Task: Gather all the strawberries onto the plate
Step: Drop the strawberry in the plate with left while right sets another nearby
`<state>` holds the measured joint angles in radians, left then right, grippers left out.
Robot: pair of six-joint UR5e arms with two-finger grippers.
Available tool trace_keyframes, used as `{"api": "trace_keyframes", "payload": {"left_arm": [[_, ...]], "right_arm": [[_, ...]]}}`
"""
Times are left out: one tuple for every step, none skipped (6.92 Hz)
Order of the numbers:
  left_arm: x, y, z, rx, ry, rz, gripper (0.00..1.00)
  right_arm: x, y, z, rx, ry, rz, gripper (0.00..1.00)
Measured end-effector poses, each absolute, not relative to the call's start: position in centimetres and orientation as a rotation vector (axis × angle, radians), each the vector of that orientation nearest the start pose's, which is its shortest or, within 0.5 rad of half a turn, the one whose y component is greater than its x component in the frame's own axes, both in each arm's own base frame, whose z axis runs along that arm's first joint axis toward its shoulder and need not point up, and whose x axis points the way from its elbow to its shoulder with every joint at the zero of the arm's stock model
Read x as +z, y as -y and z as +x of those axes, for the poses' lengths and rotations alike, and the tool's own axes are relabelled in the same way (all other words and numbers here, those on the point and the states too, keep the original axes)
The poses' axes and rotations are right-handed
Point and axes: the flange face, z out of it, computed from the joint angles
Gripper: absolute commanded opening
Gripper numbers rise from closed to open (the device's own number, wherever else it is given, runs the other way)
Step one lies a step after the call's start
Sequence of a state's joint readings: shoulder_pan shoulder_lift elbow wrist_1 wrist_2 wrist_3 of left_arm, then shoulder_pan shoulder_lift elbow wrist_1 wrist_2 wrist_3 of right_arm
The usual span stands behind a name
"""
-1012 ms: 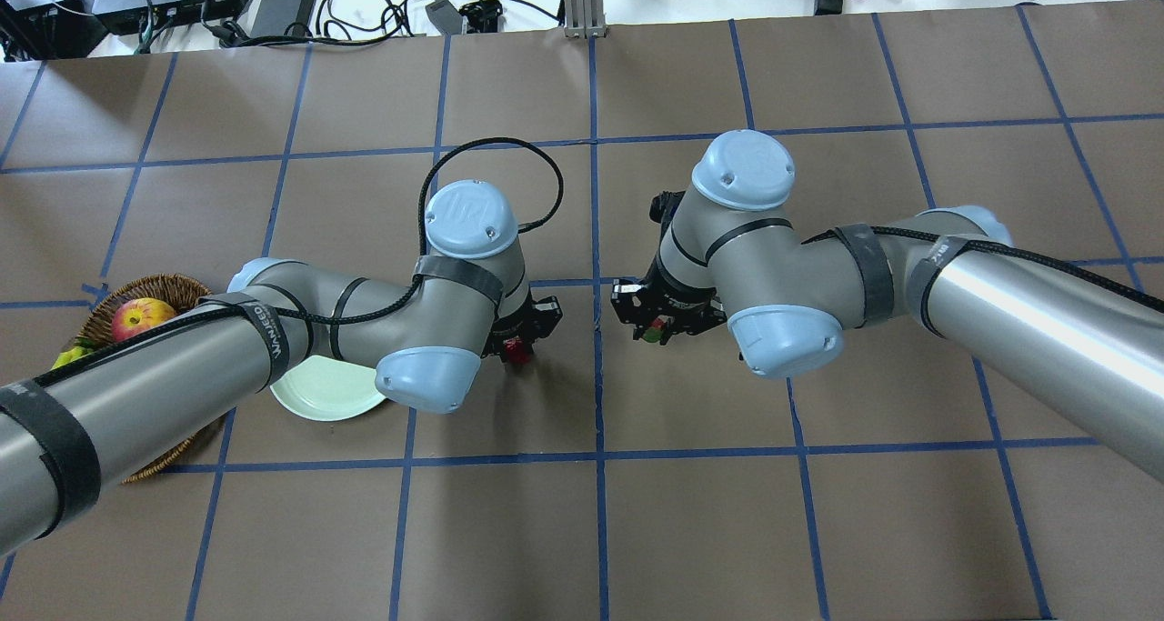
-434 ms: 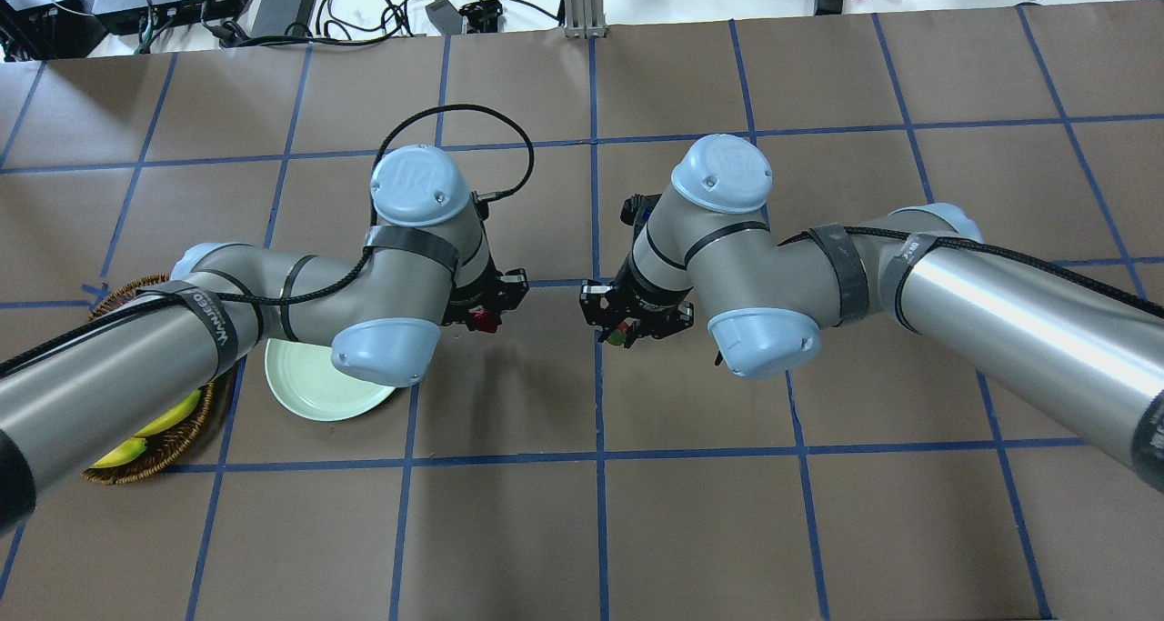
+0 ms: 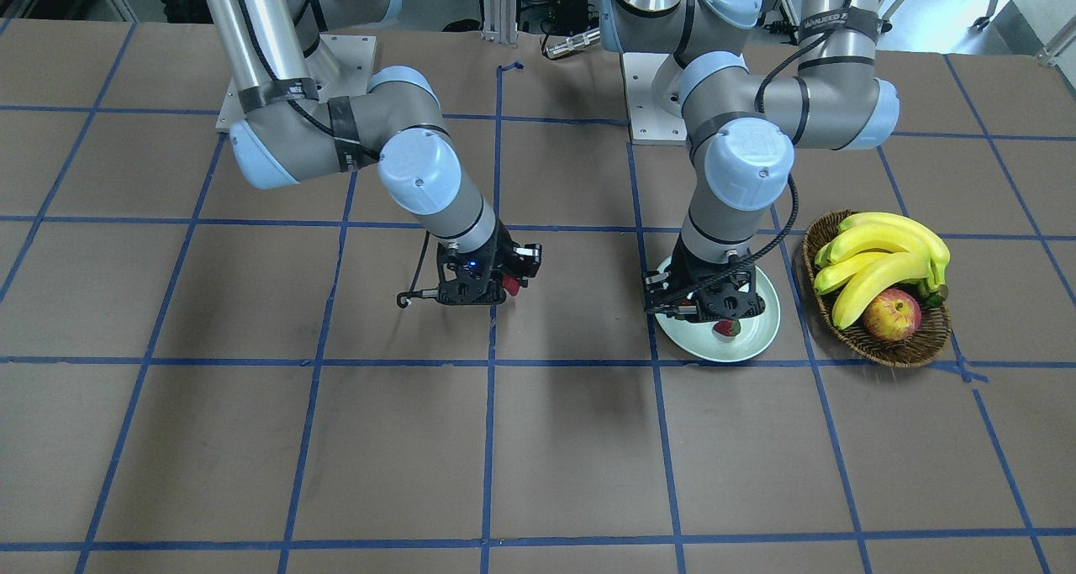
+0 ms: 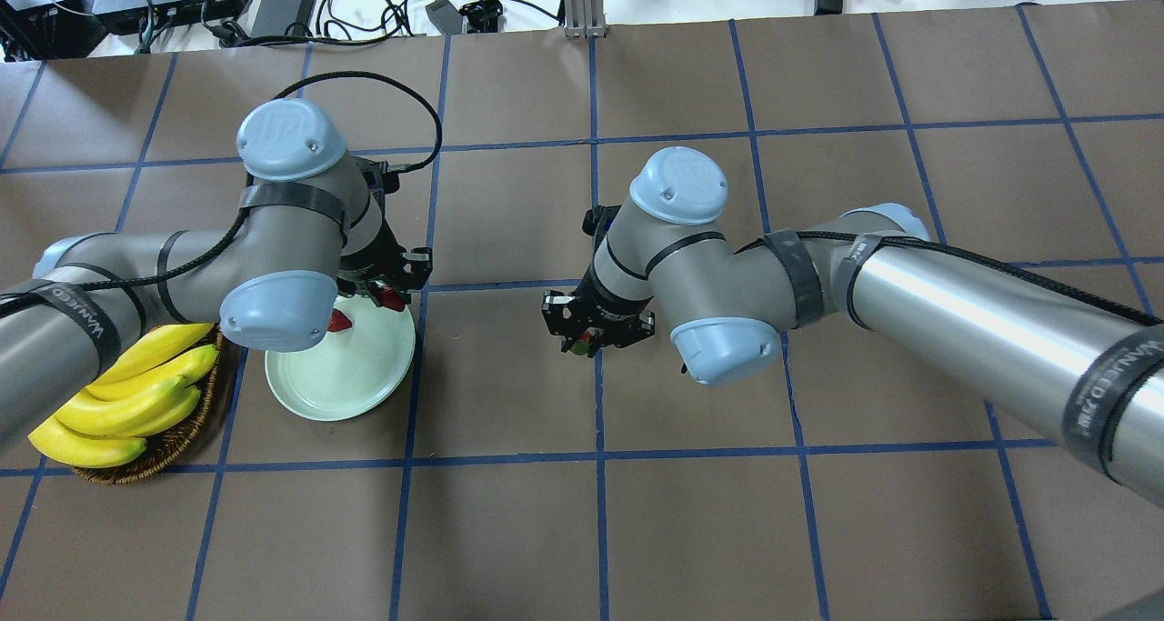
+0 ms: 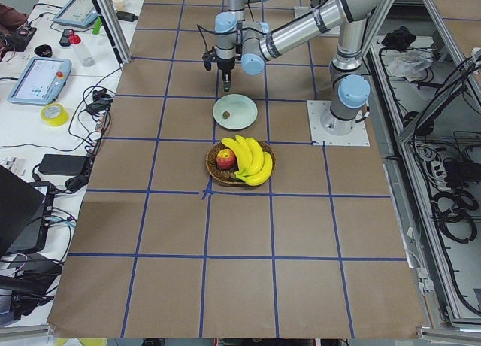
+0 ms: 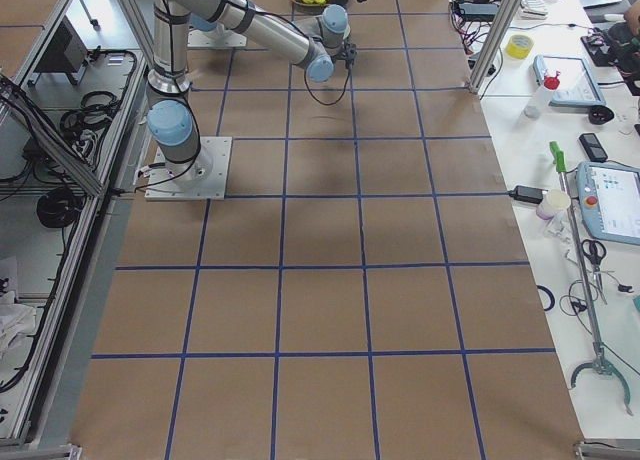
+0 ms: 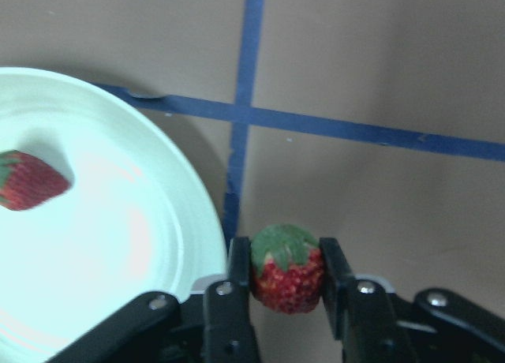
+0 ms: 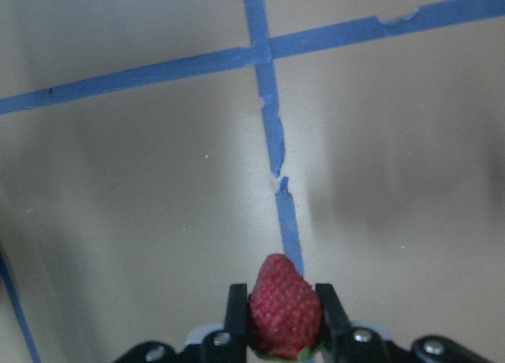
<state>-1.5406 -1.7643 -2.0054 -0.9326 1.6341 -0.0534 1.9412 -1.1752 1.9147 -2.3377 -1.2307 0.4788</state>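
The pale green plate (image 4: 350, 386) lies at the table's left, next to the basket. One strawberry (image 4: 339, 321) lies on it, also seen in the left wrist view (image 7: 31, 180). My left gripper (image 4: 389, 297) is shut on a second strawberry (image 7: 286, 268) and holds it just outside the plate's rim (image 7: 207, 245). My right gripper (image 4: 582, 341) is shut on a third strawberry (image 8: 284, 306) above a blue tape line near the table's middle, about a tile to the right of the plate. In the front view this berry (image 3: 508, 286) shows red at the gripper.
A brown wicker basket (image 4: 159, 453) with bananas (image 4: 127, 394) and an apple (image 3: 893, 315) stands against the plate's left side. Cables and boxes (image 4: 273, 3) lie past the table's far edge. Blue tape lines cross the brown table.
Both arms have swung to the left in the overhead view. The left gripper carried its strawberry from the middle to the plate's rim. The right gripper followed with its strawberry toward the centre line.
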Motion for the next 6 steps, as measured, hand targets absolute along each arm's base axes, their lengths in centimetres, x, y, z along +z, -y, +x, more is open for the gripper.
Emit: {"api": "trace_keyframes", "payload": {"left_arm": [[25.4,50.4,-8.6,0.001,-3.073,-0.064,0.00],[25.2,50.3,-6.5,0.027,-3.074,-0.020,0.00],[24.6,50.0,-5.2,0.057,-3.078,0.002,0.00],[23.9,49.7,-4.6,0.083,-3.081,0.023,0.28],[23.5,49.6,-4.3,0.097,-3.080,0.041,0.50],[23.5,49.6,-4.3,0.099,-3.079,0.043,0.52]], "right_arm": [[19.7,45.7,38.0,0.151,-2.835,0.141,0.91],[19.4,45.8,39.2,0.146,-2.845,0.146,1.00],[19.4,45.9,39.8,0.144,-2.849,0.147,1.00],[20.7,46.0,40.0,0.125,-2.852,0.132,1.00],[23.5,46.4,39.6,0.082,-2.906,0.088,1.00],[27.3,47.1,38.7,0.056,-3.009,0.039,1.00]]}}
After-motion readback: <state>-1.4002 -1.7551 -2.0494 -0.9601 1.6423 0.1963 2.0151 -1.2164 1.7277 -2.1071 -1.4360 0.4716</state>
